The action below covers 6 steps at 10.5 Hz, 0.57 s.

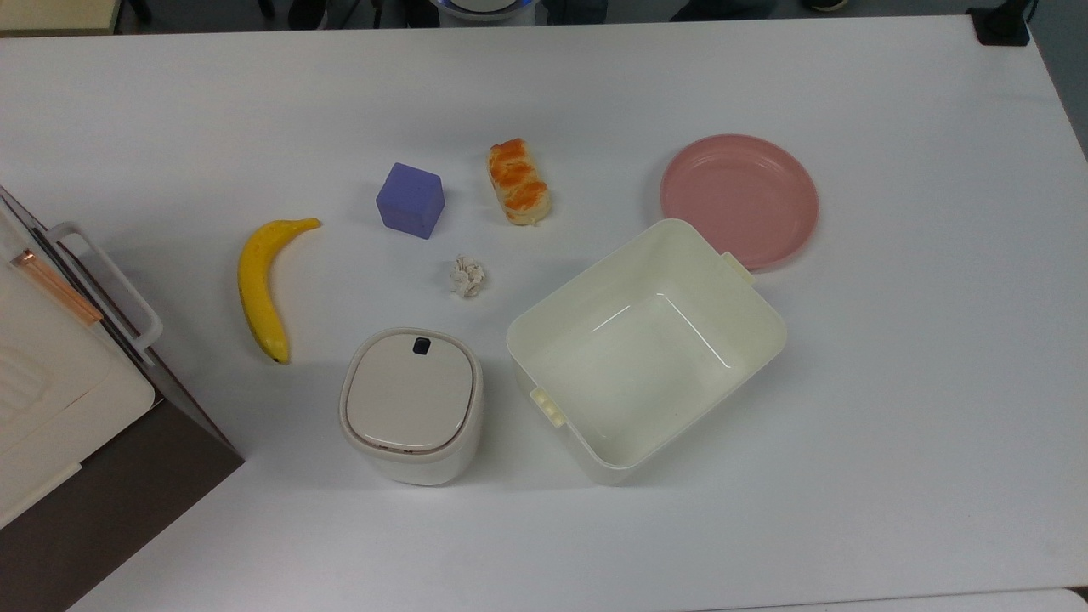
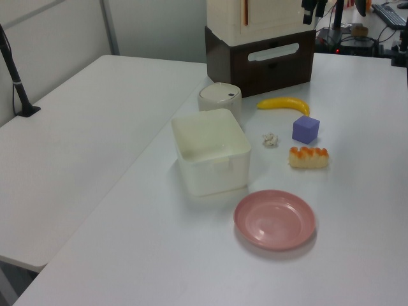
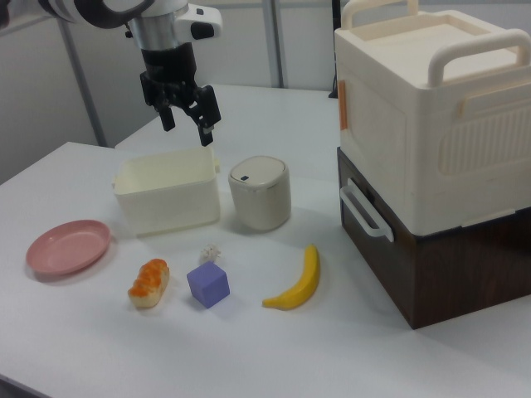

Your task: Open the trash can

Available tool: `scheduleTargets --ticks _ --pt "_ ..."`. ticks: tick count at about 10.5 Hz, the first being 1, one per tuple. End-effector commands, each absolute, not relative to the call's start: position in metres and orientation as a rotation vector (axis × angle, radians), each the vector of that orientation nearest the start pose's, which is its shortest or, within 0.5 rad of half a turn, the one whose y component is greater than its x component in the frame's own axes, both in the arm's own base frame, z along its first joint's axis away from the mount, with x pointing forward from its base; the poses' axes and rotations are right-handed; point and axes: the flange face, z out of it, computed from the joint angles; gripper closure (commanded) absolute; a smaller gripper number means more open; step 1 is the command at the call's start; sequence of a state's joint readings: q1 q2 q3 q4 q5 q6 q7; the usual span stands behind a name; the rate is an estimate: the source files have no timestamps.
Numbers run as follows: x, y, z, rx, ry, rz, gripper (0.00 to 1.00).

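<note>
**Approach not started: lid shut, gripper high above the table**

Left to right in the top view. At the table's (image 1: 892, 442) left edge stands a cream appliance (image 1: 42, 399) on a dark brown cabinet (image 1: 127, 493). Next, a banana (image 1: 262, 289) lies lengthwise, well in from that edge. The trash can (image 1: 412, 406) sits toward the near edge, left of centre, its flat beige lid (image 1: 410, 393) down and flush. The dark button (image 1: 422, 345) is at the lid rim on the side facing the far edge. Beyond the can lie a crumpled paper scrap (image 1: 467, 276), a purple cube (image 1: 411, 201) and a bread piece (image 1: 518, 182). Just beside the can, apart from it, stands the open cream tub (image 1: 646, 340). A pink plate (image 1: 739, 200) lies behind the tub's far right corner.

In the right view the gripper (image 3: 189, 116) hangs in the air above the tub (image 3: 168, 192), up and to the right view's left of the trash can (image 3: 260, 192). Its fingers are spread fully open and hold nothing.

Step in hand, as judged: the very start, since nothing has been contacted.

Next move calls for travel across to the can, then a descent onto the button (image 3: 246, 177). Narrowing the fingers first would probably give one firm tip to press with. The press should go straight down, as the can looks light and might slide or tip toward the tub.
</note>
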<state>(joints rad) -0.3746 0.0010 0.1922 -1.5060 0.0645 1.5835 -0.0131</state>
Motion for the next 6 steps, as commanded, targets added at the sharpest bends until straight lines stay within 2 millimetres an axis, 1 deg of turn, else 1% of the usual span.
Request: scheduleTargets --ticks 1,6 --pt "0.5445 -0.0949 0.6554 -3.061 0.278 -0.140 0.00" --pt "0.5432 -0.0960 0.6563 -3.074 0.279 -0.134 0.00"
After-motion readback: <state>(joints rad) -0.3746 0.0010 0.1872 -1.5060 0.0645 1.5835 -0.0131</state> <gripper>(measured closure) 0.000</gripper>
